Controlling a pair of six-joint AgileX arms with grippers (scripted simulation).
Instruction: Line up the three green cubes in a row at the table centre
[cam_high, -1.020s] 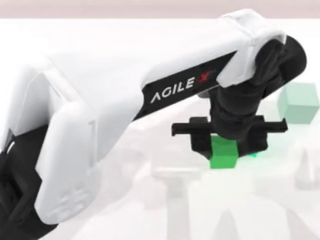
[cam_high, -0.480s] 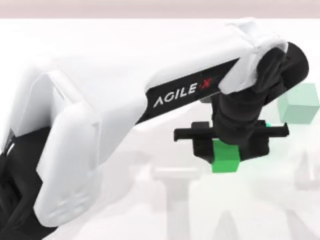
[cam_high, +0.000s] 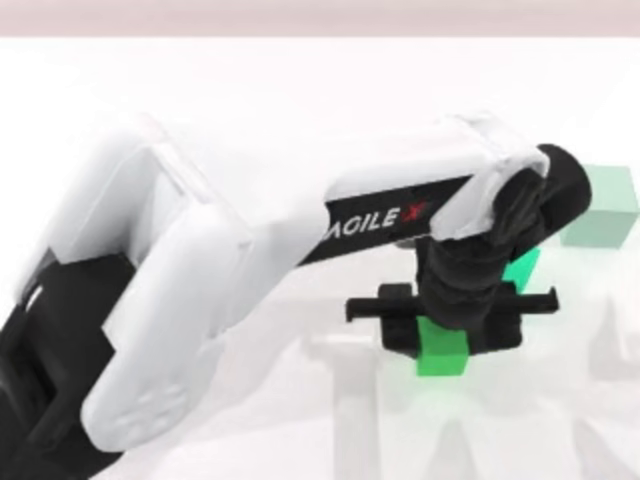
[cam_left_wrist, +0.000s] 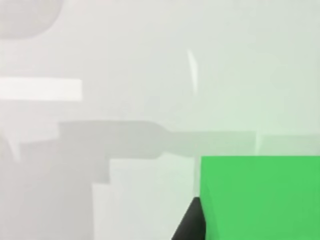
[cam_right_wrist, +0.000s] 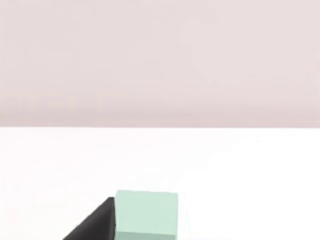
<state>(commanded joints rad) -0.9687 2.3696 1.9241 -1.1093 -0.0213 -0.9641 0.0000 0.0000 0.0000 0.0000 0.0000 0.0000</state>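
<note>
Small bright green cube (cam_high: 441, 350) sits between the black fingers of the left hand (cam_high: 447, 330), right of the table's centre and a little toward the near edge; the hand is closed on it. In the left wrist view the same cube (cam_left_wrist: 260, 197) fills the corner of the frame, with one dark fingertip (cam_left_wrist: 192, 225) against its side and the glossy white table (cam_left_wrist: 150, 75) behind it. Compared with a second ago, the left arm has drawn back toward the near side, and the cube has travelled with the hand, now lying lower in the top view. A medium emerald-teal cube (cam_high: 521, 268) shows partly from behind the wrist, just to the far right of the held cube; earlier only a sliver of it peeked out. The larger pale mint-grey cube (cam_high: 606, 208) stands at the right edge, well apart from the hand, in about the same place as before. From the right wrist view that pale cube (cam_right_wrist: 146, 214) is seen beside a dark finger; whether the right hand is open or closed cannot be told.
</note>
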